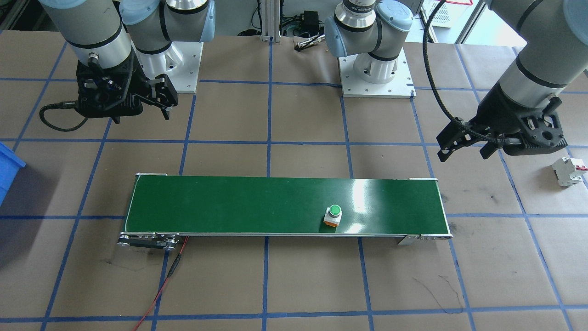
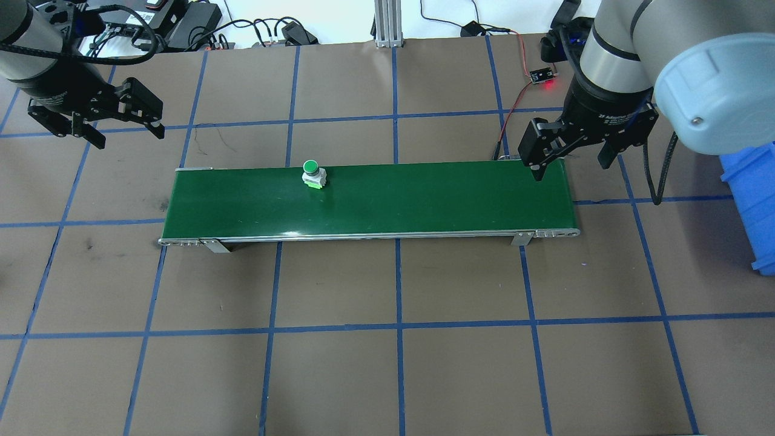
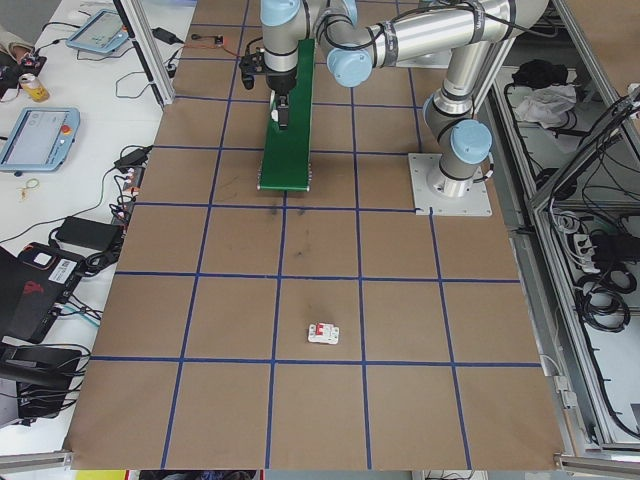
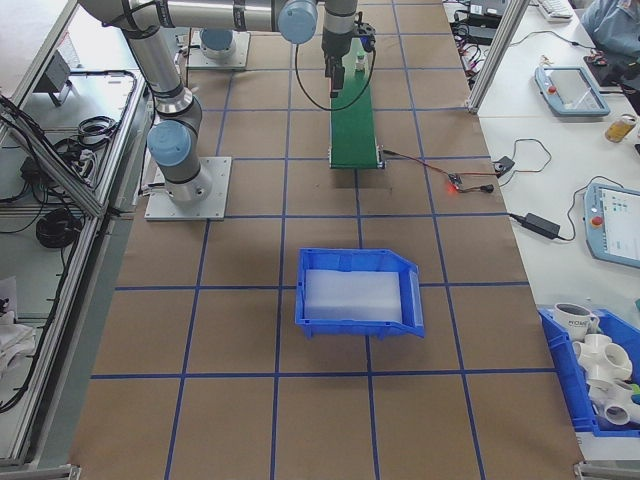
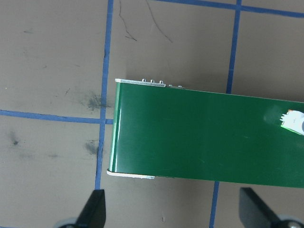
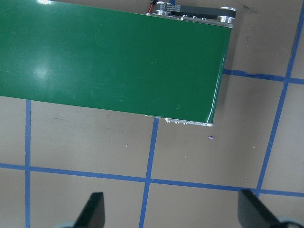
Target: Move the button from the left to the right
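Observation:
The button (image 1: pixel 332 215), with a green cap, white body and orange base, stands on the green conveyor belt (image 1: pixel 239 204), toward the belt's left half as seen from overhead (image 2: pixel 313 174). My left gripper (image 2: pixel 129 136) hangs open beyond the belt's left end, empty; its wrist view catches the button (image 5: pixel 294 122) at the right edge. Above the belt's right end, my right gripper (image 2: pixel 572 171) is open and empty too. Neither gripper touches the button.
A white circuit breaker (image 1: pixel 569 171) with a red lever lies on the table near the left arm. A blue bin (image 2: pixel 754 188) stands off the belt's right end. A small board (image 2: pixel 543 75) with red wires sits behind the belt.

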